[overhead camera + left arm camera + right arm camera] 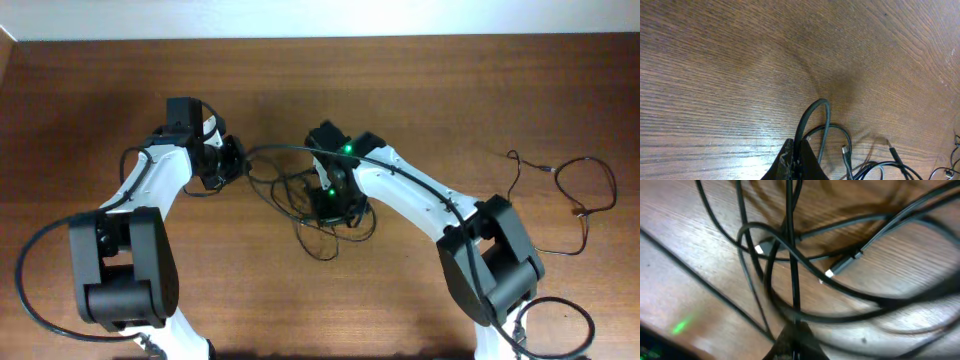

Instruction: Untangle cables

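The left gripper (pixel 232 160) has its fingers pressed together on one of the cables (pixel 300 215). In the left wrist view the two dark fingertips (pixel 790 162) meet at the bottom edge, and a black loop (pixel 812 112) rises out of them, arches over and comes back down beside them. Just past that gripper, on its right, more strands curl over the worktop (pixel 420 80), two of them ending in small plugs (pixel 845 150). The right gripper (pixel 335 208) sits low over the middle of the tangle, which spreads around and below it in loose loops and reaches across to the left gripper. In the right wrist view the gripper's tips (pixel 794 337) are blurred, but they look closed, and one strand (pixel 792 270) runs straight down into them, so it seems to be pinching that strand. Ahead of those tips several other strands cross over and under each other, and two plugs with pale ends lie among them, one to the left (pixel 759 250) and one to the right (pixel 829 273). A stray cable (pixel 585 165) lies in an open loop well apart from both grippers, out beyond the right arm (pixel 420 190).
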Available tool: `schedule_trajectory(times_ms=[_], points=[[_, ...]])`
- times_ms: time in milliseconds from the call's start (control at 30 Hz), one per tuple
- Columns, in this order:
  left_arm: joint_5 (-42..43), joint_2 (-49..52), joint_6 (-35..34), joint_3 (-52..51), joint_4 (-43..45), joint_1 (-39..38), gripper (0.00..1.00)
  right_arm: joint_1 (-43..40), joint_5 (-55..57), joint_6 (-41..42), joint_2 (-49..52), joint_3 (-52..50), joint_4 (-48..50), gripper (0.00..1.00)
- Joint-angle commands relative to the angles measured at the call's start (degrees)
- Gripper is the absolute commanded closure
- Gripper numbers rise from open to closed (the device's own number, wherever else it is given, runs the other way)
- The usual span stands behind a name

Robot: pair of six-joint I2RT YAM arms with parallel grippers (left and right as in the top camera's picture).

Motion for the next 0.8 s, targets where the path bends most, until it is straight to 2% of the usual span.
schedule_trajectory(times_ms=[0,200,300,433,533,667,767], points=[[-0.39,0.46,-0.5,-0.2,0.31,0.13,1.0,0.22,3.78,0.33,-6.69,3.43,-1.62,0.96],[-0.42,0.46,-0.5,-0.2,0.31,0.15,1.0,0.2,20.37,2.32,-13.88,3.43,-13.35,0.96],[-0.42,0.46,-0.5,-0.2,-0.39,0.94,1.0,0.15,32.06,8.9,-15.76,3.43,-21.29,0.96],[-0.37,0.46,-1.66,-0.2,-2.03,3.82,1.0,0.15,39.34,13.0,-17.75,3.43,-28.81,0.96],[-0.39,0.46,-1.99,-0.22,-2.56,4.55,1.0,-0.09,40.22,13.81,-18.05,3.43,-29.57,0.96],[-0.39,0.46,-1.99,-0.22,-2.71,4.55,1.0,-4.68,41.51,13.84,-17.92,3.41,-29.57,0.96],[-0.39,0.46,-2.01,-0.22,-2.69,4.55,1.0,-8.87,33.51,13.79,-17.81,3.41,-28.44,0.96]])
